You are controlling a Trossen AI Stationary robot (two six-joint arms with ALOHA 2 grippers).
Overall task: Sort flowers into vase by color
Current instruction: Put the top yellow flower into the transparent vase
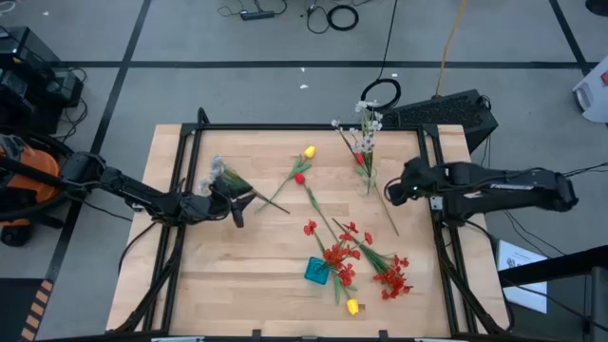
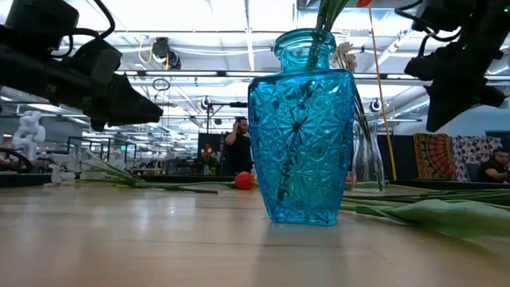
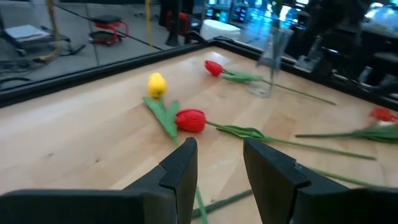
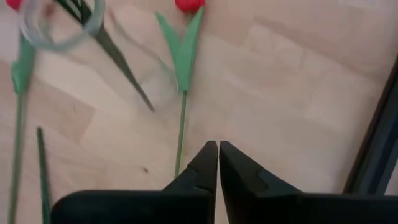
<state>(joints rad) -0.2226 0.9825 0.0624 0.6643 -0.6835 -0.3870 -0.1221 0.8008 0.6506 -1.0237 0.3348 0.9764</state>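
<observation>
A blue glass vase [image 1: 316, 271] [image 2: 301, 127] near the front holds red blossom sprays. A clear vase [image 1: 368, 177] [image 4: 59, 28] at the back holds whitish sprigs. Loose on the table lie a whitish sprig [image 1: 228, 179], a yellow tulip [image 1: 309, 152] [image 3: 156, 84], a red tulip [image 1: 299, 177] [image 3: 190, 119] and another red tulip [image 4: 189, 5] by the clear vase. My left gripper [image 1: 236, 207] [image 3: 219, 165] hangs open above the table beside the whitish sprig, with stems below it. My right gripper [image 1: 391, 193] [image 4: 217, 149] is shut on nothing, above that tulip's stem [image 4: 180, 134].
More red sprays [image 1: 391, 275] and a yellow tulip [image 1: 352, 306] lie near the blue vase at the front. A black frame [image 1: 285, 127] runs along the table's edges. Bare wood lies at the front left [image 1: 218, 285]. People stand in the room beyond.
</observation>
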